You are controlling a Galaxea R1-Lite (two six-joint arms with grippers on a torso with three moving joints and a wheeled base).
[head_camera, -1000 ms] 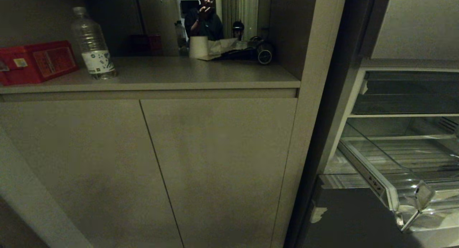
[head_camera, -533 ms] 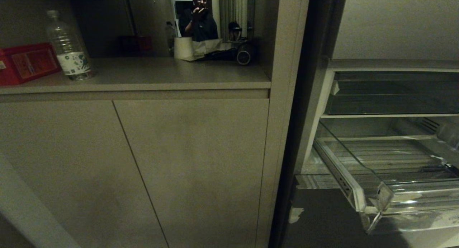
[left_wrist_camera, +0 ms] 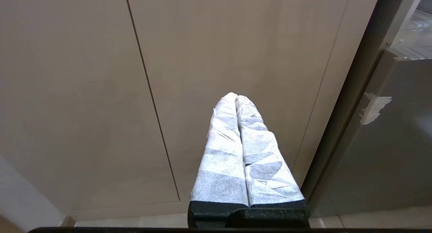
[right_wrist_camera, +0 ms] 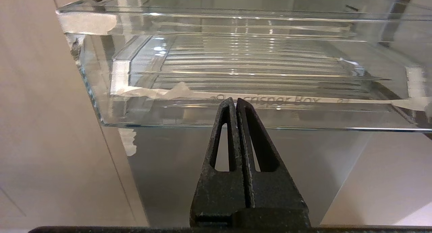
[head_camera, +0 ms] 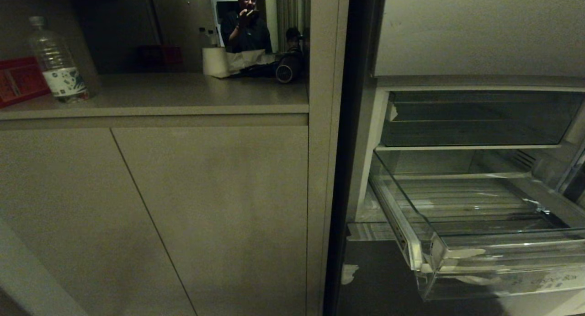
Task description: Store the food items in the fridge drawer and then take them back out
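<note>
We see the fridge drawer point(head_camera: 480, 224) pulled out of the open fridge point(head_camera: 475, 83), with nothing on its ribbed floor. Our right hand point(right_wrist_camera: 236, 103) is closed on nothing, its tips just in front of the drawer's clear front lip. Our left hand point(left_wrist_camera: 237, 97), fingers wrapped in white and pressed together, holds nothing and faces the cabinet doors point(left_wrist_camera: 209, 57) beside the fridge.
</note>
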